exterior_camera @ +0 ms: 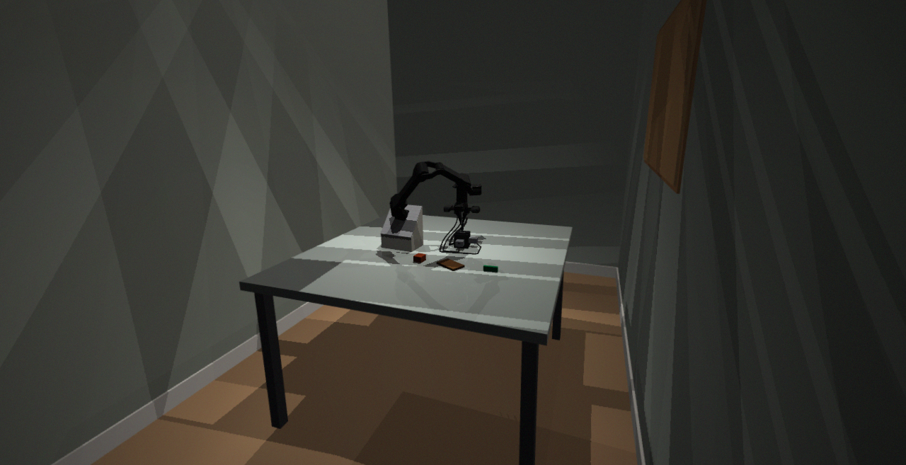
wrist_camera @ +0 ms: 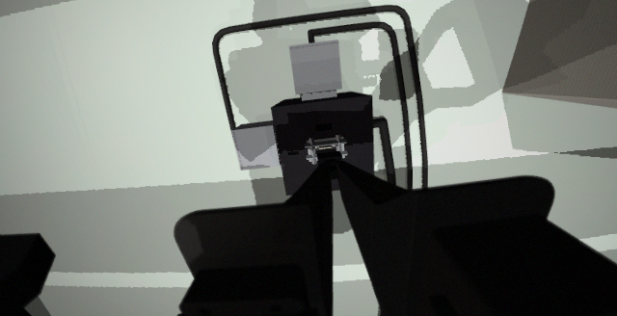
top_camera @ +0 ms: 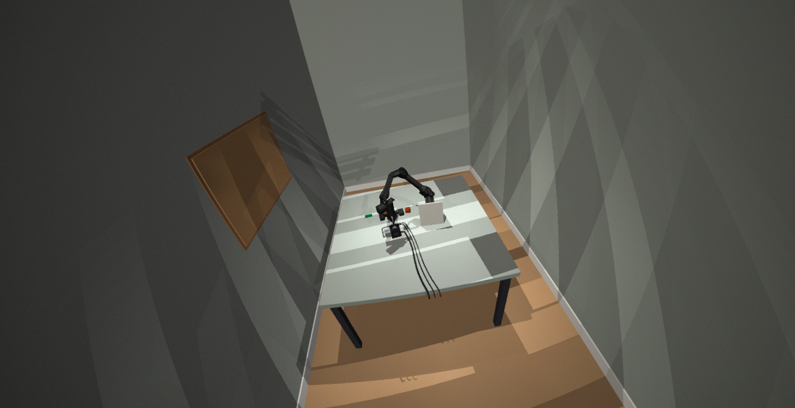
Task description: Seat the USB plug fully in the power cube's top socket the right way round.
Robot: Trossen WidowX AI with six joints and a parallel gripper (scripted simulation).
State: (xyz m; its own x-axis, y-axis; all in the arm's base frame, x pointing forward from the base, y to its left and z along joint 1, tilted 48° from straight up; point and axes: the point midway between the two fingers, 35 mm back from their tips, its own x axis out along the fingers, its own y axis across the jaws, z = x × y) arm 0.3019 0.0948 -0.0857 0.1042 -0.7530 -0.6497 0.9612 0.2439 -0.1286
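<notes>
The black power cube [top_camera: 395, 232] [exterior_camera: 462, 238] [wrist_camera: 299, 128] stands on the table. In the wrist view, a bright metal socket frame [wrist_camera: 327, 140] shows on its top. My gripper [top_camera: 393, 223] [exterior_camera: 463, 228] [wrist_camera: 332, 169] points down over the cube. Its fingers are nearly together and shut on the USB plug, of which only a small dark part [wrist_camera: 330, 155] shows at the fingertips, right by the socket frame. The fingers hide most of the plug. Which way round it is, and how deep it sits, I cannot tell.
Grey plugs [wrist_camera: 315, 67] [wrist_camera: 254, 146] stick out from two cube sides, with black cables [top_camera: 418, 264] [wrist_camera: 420, 114] looping beside them. A pale box [top_camera: 431, 213] [exterior_camera: 403, 242], a red block [top_camera: 407, 210] [exterior_camera: 419, 258], a brown slab [exterior_camera: 450, 265] and a green block [top_camera: 368, 215] [exterior_camera: 490, 268] are nearby.
</notes>
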